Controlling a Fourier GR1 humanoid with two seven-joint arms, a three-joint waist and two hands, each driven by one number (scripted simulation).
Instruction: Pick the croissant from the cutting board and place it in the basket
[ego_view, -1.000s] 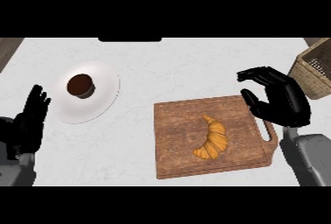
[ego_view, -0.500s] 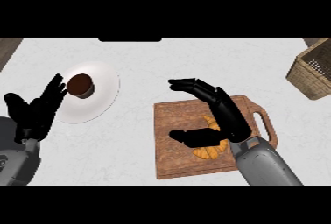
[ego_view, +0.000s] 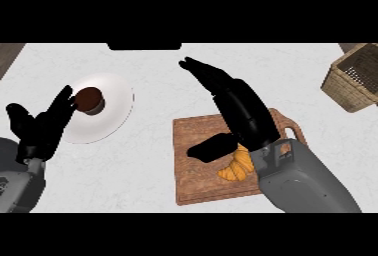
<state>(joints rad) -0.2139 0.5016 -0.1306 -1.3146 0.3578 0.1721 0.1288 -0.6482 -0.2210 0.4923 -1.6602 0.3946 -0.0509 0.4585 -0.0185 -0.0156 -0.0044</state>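
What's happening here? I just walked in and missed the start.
The right robot hand hangs over the cutting board, fingers straight and thumb beside the croissant, which lies on the board, not yet gripped. The basket waits at the counter's right edge. The left robot hand rests open beside a plate holding a brown pastry.

The right robot hand (ego_view: 240, 107) stretches open over the brown wooden cutting board (ego_view: 193, 172), its thumb beside the golden croissant (ego_view: 235, 167). A woven wicker basket (ego_view: 354, 80) sits far to its right.
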